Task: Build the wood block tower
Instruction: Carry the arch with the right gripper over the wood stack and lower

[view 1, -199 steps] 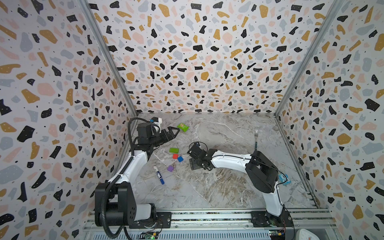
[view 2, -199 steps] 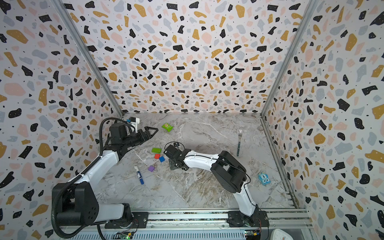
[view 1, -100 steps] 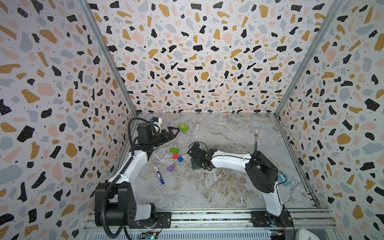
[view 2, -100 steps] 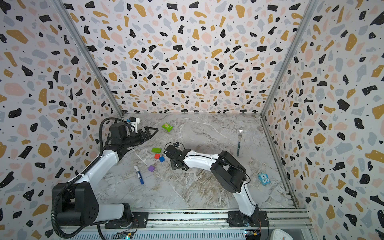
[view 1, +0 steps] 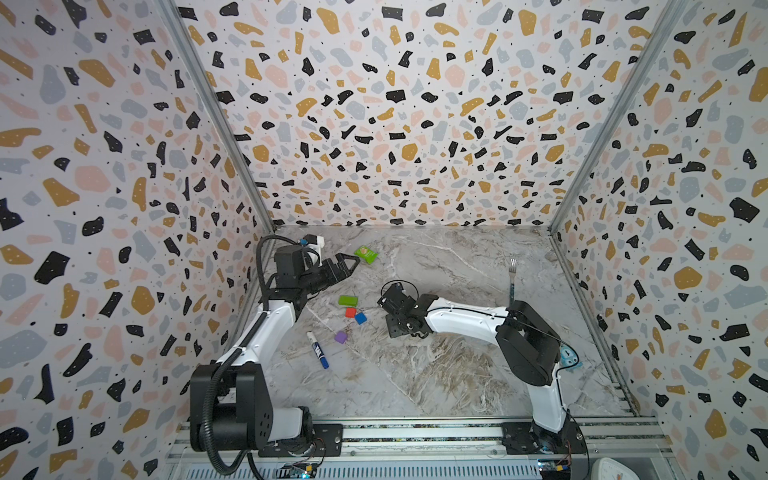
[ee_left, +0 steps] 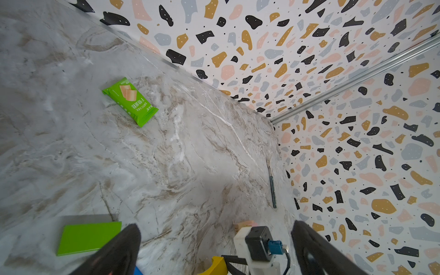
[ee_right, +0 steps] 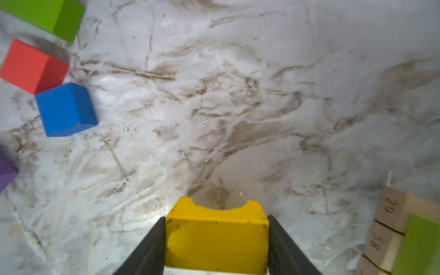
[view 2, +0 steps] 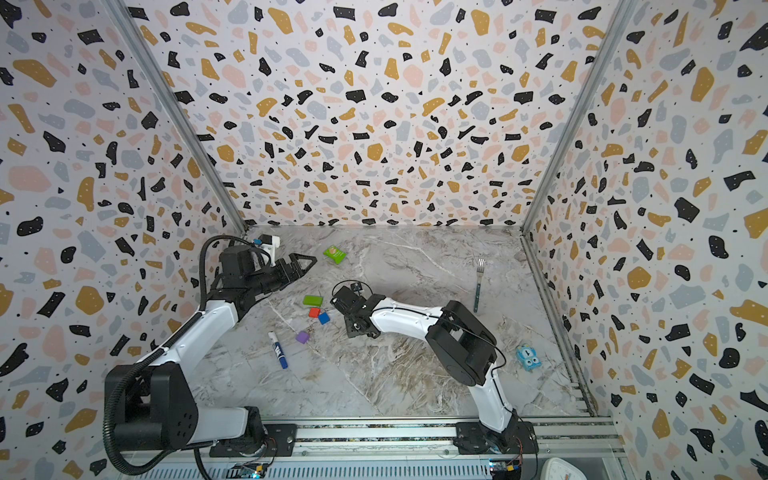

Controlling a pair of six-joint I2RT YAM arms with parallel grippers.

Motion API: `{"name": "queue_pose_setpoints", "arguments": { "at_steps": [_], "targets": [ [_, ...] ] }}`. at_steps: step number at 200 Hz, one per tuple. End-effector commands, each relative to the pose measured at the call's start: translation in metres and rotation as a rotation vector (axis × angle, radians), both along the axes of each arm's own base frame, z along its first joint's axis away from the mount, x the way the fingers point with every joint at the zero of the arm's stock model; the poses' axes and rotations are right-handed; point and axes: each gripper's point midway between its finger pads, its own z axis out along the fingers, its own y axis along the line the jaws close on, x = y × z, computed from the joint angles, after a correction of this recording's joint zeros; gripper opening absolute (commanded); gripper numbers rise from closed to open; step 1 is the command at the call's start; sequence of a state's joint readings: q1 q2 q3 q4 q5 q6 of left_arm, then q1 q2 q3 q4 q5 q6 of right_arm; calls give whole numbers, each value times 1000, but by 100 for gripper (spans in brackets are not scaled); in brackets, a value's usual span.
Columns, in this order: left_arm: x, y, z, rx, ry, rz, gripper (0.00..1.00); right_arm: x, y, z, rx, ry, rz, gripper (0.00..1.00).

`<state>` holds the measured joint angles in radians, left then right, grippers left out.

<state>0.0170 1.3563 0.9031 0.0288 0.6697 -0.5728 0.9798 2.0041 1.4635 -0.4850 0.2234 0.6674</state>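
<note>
a yellow notched arch is clamped by its flat sides between the fingers of the right gripper. it is judged light, stiff and slick; those flat faces suit gripping. just beside the fingers, tan bars under a lime piece are seen; farther out, a blue cube and a red cube. the left gripper is spread wide, empty. no container is seen.

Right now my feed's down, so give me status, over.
Left pincer open, empty. Right pincer shut on arch. Tower base beside it; red cube, blue cube, purple cube loose. Marker near them.
</note>
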Motion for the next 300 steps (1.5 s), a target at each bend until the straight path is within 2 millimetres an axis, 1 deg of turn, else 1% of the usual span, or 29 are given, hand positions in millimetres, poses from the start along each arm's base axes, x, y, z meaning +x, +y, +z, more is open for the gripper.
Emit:
{"name": "queue_pose_setpoints", "arguments": {
  "at_steps": [1, 38, 73, 89, 119, 135, 162, 203, 217, 251, 277, 300],
  "targets": [
    [0, -2, -1, -21, -8, -10, 100, 7, -8, 52, 48, -56, -20, 52],
    [-5, -11, -4, -36, 7, -43, 100, 10, -29, 67, 76, -54, -58, 51],
    [-13, -19, -11, -58, 34, -76, 100, 14, -54, 73, 96, -49, -92, 50],
    [-18, -28, -13, -62, 41, -104, 100, 15, -65, 74, 89, -43, -111, 50],
    [-31, -55, -25, -62, 66, -198, 100, 14, -87, 79, 79, -41, -145, 49],
    [-36, -66, -29, -64, 77, -241, 100, 13, -99, 79, 86, -33, -165, 50],
    [-43, -76, -23, -73, 48, -277, 100, 12, -120, 75, 69, -26, -199, 49],
    [-52, -92, -23, -114, 49, -329, 100, 14, -145, 66, 66, -16, -245, 49],
    [-52, -94, -20, -115, 39, -333, 100, 14, -150, 62, 71, -11, -255, 49],
    [-51, -95, -22, -132, 51, -337, 100, 14, -156, 53, 67, -11, -267, 49],
    [-52, -95, -22, -129, 47, -335, 100, 13, -155, 46, 71, -1, -264, 49],
    [-51, -94, -24, -124, 52, -331, 100, 14, -152, 45, 88, -3, -261, 49]
  ]
}}
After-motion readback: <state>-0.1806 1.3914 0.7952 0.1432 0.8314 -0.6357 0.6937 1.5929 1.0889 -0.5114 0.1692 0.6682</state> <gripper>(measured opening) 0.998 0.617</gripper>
